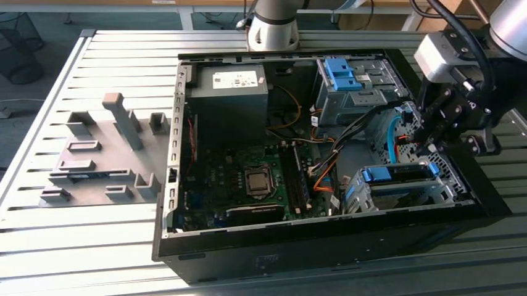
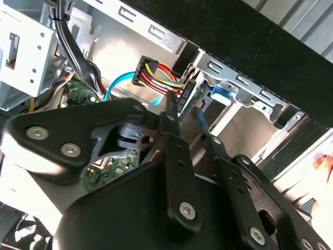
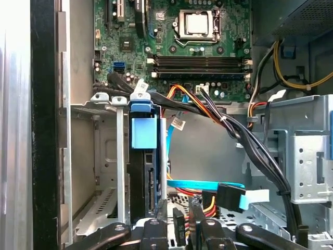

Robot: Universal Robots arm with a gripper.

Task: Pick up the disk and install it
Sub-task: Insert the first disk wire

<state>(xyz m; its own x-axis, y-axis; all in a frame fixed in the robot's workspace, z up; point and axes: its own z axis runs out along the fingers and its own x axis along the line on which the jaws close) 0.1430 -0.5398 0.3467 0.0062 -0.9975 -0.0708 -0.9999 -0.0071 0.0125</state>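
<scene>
The gripper hangs inside the open computer case, at the end nearest the drive cage. It is partly open.

The first wrist view looks past the gripper and gives the plainest sight of the disk. It stands on edge in a slot of the cage, just beside the tool, showing a dark narrow side with a blue plastic tab at its outer end. In the exterior view the disk shows as little more than that blue bracket across the cage mouth, just below the gripper.

The second wrist view adds a black plug with red, yellow and orange wires, hanging close ahead of the gripper.

Room is tight. A light-blue flat cable and a bundle of black leads cross close by the tool, on the side away from the cage. Beyond them lies the motherboard, flat and open.

Farther off stand a second bay with a bare blue latch and a grey box with a white sticker. Outside the case, right beside it, a grey fixture sits on the slatted table.
</scene>
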